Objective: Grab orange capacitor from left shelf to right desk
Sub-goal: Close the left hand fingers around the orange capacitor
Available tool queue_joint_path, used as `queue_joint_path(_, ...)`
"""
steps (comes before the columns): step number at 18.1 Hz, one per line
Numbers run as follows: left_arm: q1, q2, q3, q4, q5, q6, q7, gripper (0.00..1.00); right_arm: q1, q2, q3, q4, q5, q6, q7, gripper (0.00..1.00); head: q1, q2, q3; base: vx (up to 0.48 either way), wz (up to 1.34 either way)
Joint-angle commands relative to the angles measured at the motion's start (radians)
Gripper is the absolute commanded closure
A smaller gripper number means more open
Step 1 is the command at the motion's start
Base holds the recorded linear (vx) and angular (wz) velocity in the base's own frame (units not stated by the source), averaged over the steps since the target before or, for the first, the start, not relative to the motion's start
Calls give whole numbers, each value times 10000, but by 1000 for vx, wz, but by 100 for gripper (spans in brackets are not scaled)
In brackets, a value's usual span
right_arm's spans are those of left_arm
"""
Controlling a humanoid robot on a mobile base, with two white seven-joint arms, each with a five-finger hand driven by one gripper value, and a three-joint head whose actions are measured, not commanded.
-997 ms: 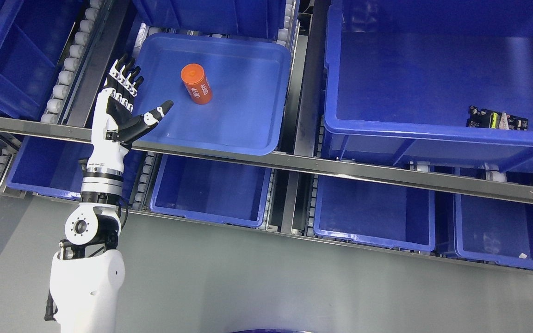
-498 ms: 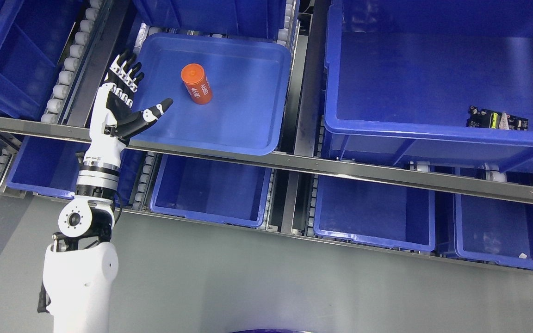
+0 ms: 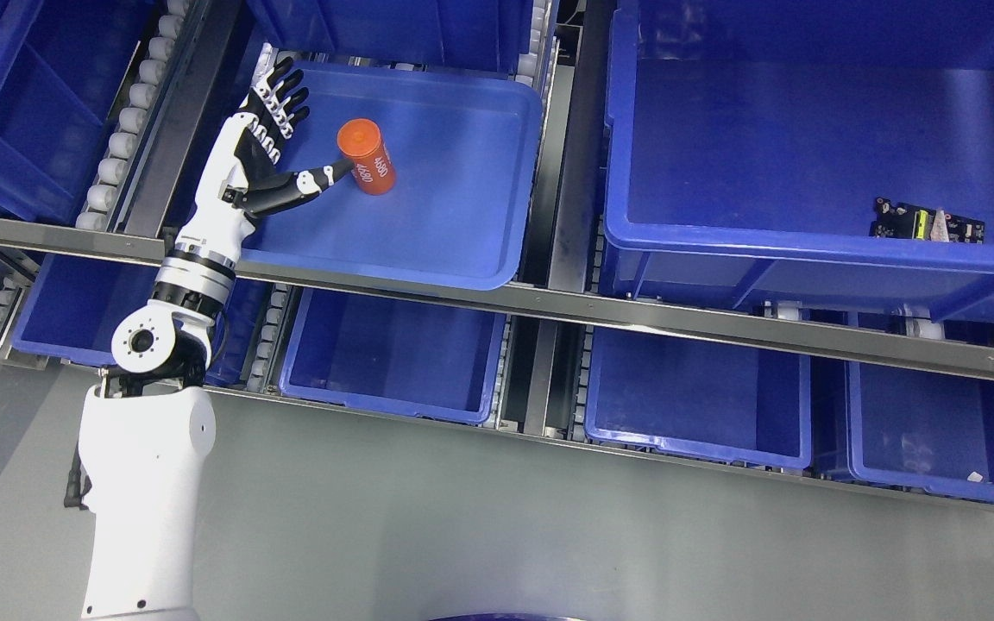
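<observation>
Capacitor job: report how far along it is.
Done: the left hand is inside the tray, open, thumb tip at the capacitor. In hand: moving in for a grasp; the fingers do not wrap it yet. Left: grip it, lift it out and carry it to the desk, which is out of view.

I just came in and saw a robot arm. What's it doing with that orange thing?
The robot's left hand is reaching into a shallow blue tray on the shelf. Its fingers are spread open, and its thumb tip is right beside the orange capacitor standing there. It has not gripped it yet.
</observation>
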Motion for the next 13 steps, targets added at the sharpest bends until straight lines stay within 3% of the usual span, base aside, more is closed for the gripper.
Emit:
queue_joint_path(1,-650,258,-884,1952,-220,12,-31,1,200,-174,-123,-174,31,-17,4,0,0,0,0,0,0)
queue_joint_path(13,-681,-233,-1361,1906,-205,-18,-399,0,200,-174,-123,-174,31,-2,4,0,0,0,0,0,0)
